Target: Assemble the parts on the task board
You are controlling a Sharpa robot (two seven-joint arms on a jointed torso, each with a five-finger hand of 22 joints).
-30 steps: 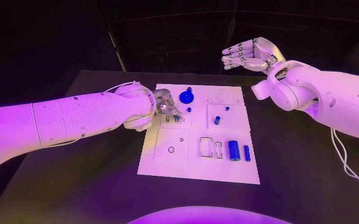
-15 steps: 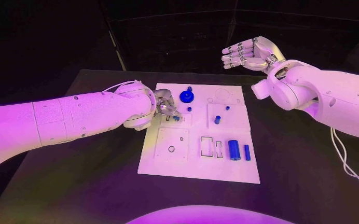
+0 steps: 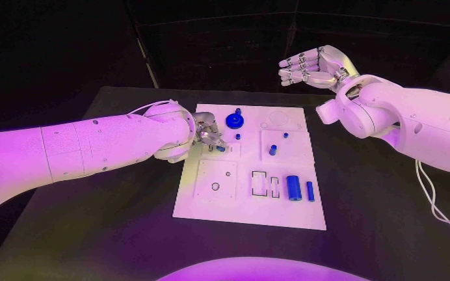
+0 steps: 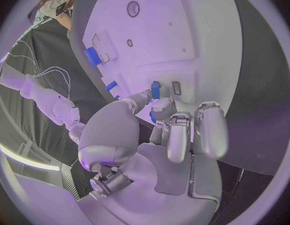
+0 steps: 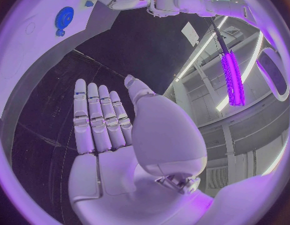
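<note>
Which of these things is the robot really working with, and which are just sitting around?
In the job:
task board
small blue part pinched by the left hand
blue gear
blue cylinder
right hand, raised, holding nothing

Just there:
black table
cable along the right arm

left robot hand (image 3: 208,138) on task board (image 3: 246,213), right robot hand (image 3: 309,67) raised
</note>
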